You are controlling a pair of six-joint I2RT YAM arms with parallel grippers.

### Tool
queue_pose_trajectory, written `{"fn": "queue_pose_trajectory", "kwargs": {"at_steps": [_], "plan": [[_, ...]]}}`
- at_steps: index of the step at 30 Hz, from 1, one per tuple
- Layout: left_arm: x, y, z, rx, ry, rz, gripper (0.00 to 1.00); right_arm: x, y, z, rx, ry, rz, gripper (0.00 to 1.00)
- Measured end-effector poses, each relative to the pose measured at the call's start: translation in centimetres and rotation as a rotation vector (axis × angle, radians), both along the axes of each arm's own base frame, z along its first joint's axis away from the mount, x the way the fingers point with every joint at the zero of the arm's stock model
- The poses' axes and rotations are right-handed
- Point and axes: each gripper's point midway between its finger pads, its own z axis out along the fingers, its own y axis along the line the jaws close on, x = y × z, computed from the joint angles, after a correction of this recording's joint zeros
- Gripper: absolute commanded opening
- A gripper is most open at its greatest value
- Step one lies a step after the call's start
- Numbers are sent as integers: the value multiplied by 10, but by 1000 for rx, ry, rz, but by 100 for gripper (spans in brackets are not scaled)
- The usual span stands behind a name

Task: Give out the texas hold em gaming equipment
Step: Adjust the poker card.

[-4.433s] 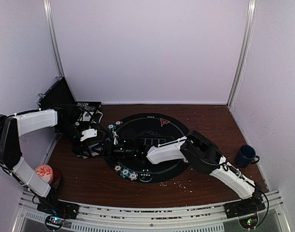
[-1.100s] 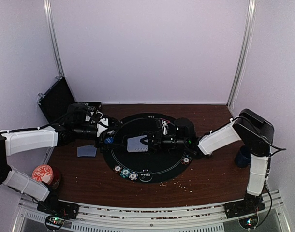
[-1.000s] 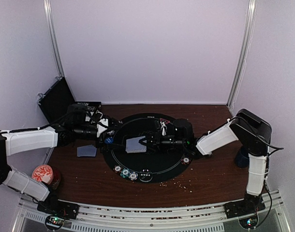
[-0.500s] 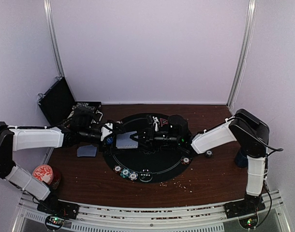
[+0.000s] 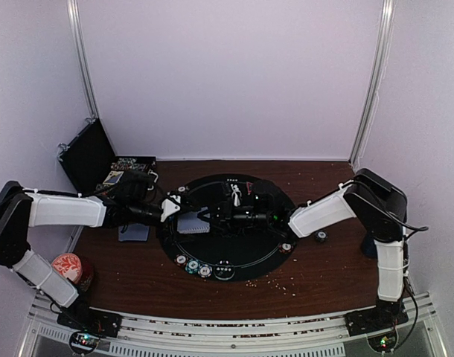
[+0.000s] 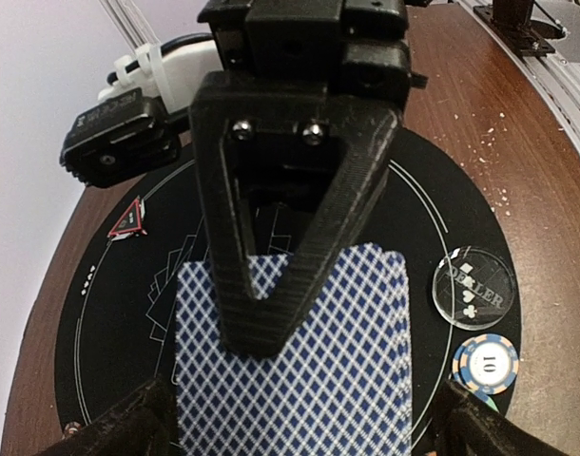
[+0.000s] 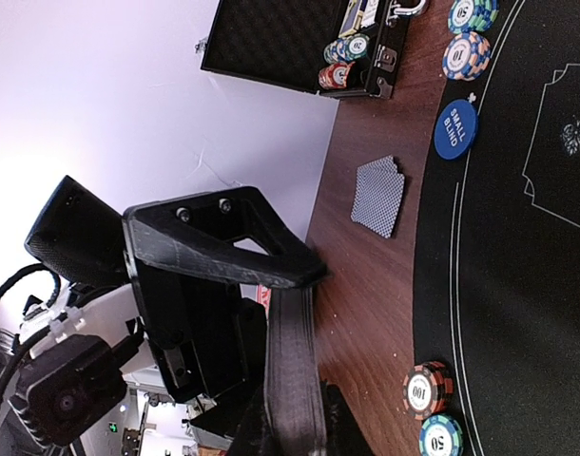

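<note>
While the right hand [image 6: 261,328] is clamped on the deck of playing cards [image 6: 309,389], 1 of its black fingers lies flat across the blue cross-hatched back.

- Deck: held over the left part of the round black mat [image 5: 245,262], edge-on in the right wrist view. Whether it touches the mat, cannot tell.
- Left hand [image 6: 299,427]: fingers spread wide apart, 1 at each side of the deck's near end. Contact with the cards cannot be told.
- On the mat, just beside the deck: a clear dealer button [image 6: 473,287] and a chip marked 10 [image 6: 484,363]. The red triangle marker [image 6: 128,220] lies further off.
- A blue small-blind button [image 7: 455,128] sits at the mat's rim.
- A second small pile of cards [image 7: 378,195] lies on the bare bench [image 5: 324,271], beside the mat.
- 3 chips [image 5: 192,265] lie in a row at the mat's near edge.
- An open black case [image 7: 290,38] stands at the far left with chips inside.
</note>
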Motion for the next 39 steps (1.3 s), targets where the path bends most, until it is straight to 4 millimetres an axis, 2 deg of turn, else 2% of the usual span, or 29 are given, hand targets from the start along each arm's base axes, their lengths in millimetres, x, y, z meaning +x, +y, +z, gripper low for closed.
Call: {"fn": "queue_pose_trajectory", "kwargs": {"at_steps": [9, 19, 21, 25, 26, 33, 39], "plan": [[0, -2, -8, 26, 15, -4, 98, 1, 11, 6, -14, -32, 5, 0], [-1, -4, -9, 33, 9, -11, 82, 0, 19, -16, -71, -18, 15, 0], [0, -4, -9, 36, 10, -13, 84, 0, 19, -19, -77, -15, 13, 0], [0, -4, -13, 47, 16, -18, 97, 0, 19, -20, -78, -14, 12, 0], [-1, -4, -15, 49, 17, -19, 98, 0, 19, -20, -78, -14, 12, 0], [1, -3, -26, 74, 34, -15, 95, 0, 18, -21, -82, -14, 13, 0], [4, -4, -25, 81, 31, -12, 91, 0, 18, -21, -82, -14, 13, 0]]}}
